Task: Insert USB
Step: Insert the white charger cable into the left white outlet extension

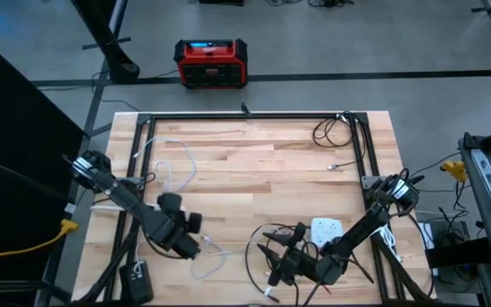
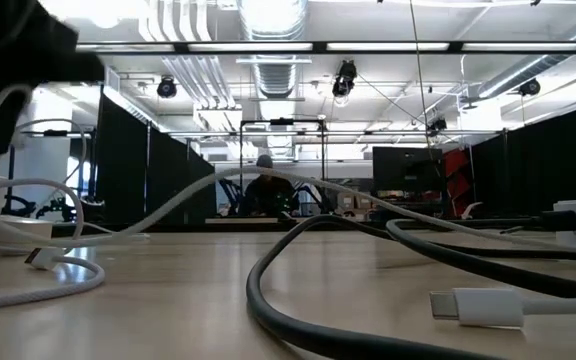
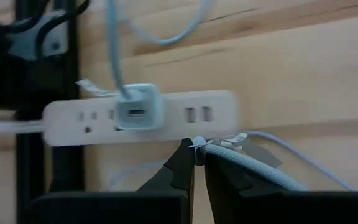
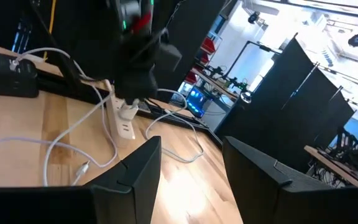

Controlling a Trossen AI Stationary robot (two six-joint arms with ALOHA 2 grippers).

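USB cable (image 3: 241, 163), grey braided, pinched at plug end between fingertips of left gripper (image 3: 197, 155), fingers closed tight on it, plug just beside white power strip (image 3: 142, 117). White charger block (image 3: 138, 111) sits plugged into strip; strip's USB ports show beside charger. Strip lies on wooden table (image 1: 254, 162) near left arm's side. Right gripper (image 4: 190, 163) well apart from strip, fingers partly open, holding nothing, above black cable (image 1: 262, 247) tangle and white adapter (image 1: 326, 228).
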